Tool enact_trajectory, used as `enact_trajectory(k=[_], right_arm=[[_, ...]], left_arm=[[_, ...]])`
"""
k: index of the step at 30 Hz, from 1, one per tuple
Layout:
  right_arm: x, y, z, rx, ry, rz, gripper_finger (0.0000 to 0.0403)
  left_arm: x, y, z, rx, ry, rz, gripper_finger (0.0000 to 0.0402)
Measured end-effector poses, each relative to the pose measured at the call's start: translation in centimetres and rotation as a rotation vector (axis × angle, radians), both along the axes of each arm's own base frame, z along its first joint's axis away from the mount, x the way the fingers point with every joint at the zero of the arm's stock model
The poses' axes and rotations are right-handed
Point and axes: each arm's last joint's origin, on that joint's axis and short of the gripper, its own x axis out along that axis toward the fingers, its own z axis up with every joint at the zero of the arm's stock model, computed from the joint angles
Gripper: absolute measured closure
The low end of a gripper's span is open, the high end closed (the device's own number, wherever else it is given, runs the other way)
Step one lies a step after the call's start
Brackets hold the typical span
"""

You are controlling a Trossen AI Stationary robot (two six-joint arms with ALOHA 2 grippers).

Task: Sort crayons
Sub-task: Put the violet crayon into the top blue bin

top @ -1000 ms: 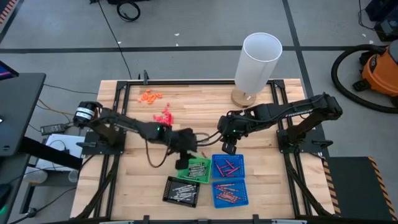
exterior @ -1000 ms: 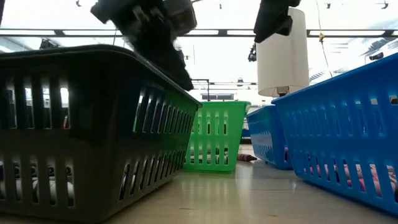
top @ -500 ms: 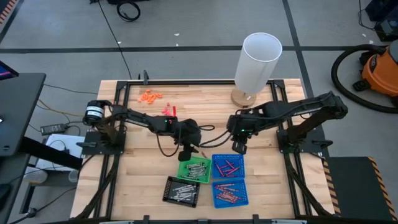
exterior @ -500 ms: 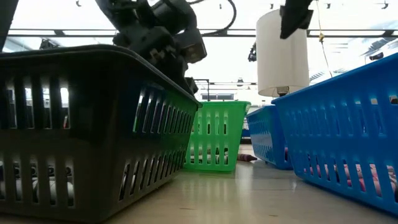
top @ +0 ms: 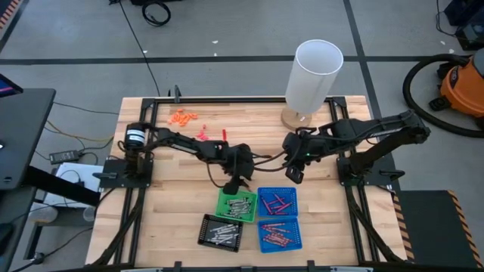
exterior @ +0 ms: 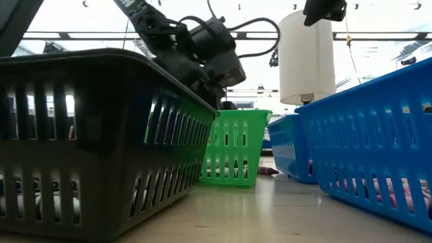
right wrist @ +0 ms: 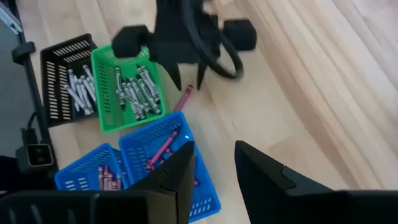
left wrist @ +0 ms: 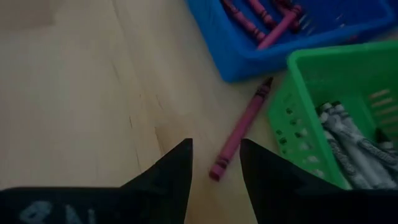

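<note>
A loose maroon crayon (left wrist: 239, 135) lies flat on the table in the gap between the green basket (left wrist: 329, 106) and a blue basket (left wrist: 280, 37). My left gripper (left wrist: 216, 163) hangs open just above it, tilted down, with its fingertips on either side of the crayon's blunt end and apart from it. In the high view my left gripper (top: 236, 183) is at the green basket's far edge. My right gripper (right wrist: 214, 163) is open and empty, higher up, beyond the blue baskets (top: 295, 175). Grey crayons (right wrist: 134, 90) fill the green basket, and maroon ones (right wrist: 163, 148) lie in the blue baskets.
A black basket (top: 219, 230) of grey crayons and a second blue basket (top: 278, 233) stand at the near edge. A white cylinder (top: 311, 75) stands at the far right. Orange bits (top: 181, 117) and pink bits (top: 203, 134) lie at the far left. Bare wood lies on the left.
My left gripper has swung toward the table's right edge and gone down from over the green basket toward the loose maroon crayon, rolling as it went. My right gripper has drawn back toward the right edge and risen a little. The crayon has stayed where it was.
</note>
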Motion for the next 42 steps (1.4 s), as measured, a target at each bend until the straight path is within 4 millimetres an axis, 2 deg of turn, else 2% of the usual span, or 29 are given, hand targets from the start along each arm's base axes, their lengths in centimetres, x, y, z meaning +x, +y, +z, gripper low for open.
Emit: enact_trajectory(k=[6,14,20,30,35,42], right_arm=[[-0.1,0.5,0.0,0.010,-0.006,0.007,0.0280],[-0.1,1.1,0.1,-0.012,-0.020,0.006,0.0280],[-0.1,1.1,0.1,-0.004,-0.023,-0.008,0.0281],[0.1,1.1,0.2,0.000,-0.041,-0.009,0.0283],[0.1,1.1,0.2,0.000,-0.043,-0.009,0.0283],[0.1,1.1,0.2,-0.007,-0.045,-0.013,0.0283]], left_arm=[[1.1,-0.5,-0.7,0.074,-0.006,-0.114,0.0258],[0.6,-0.7,-1.4,0.122,-0.014,-0.196,0.0259],[0.9,-0.5,-2.5,0.184,-0.017,-0.183,0.0260],[0.9,-1.0,-2.4,0.187,-0.010,-0.181,0.0261],[0.9,-1.0,-2.4,0.187,-0.009,-0.185,0.0283],[0.8,-1.2,-2.3,0.188,-0.010,-0.197,0.0333]])
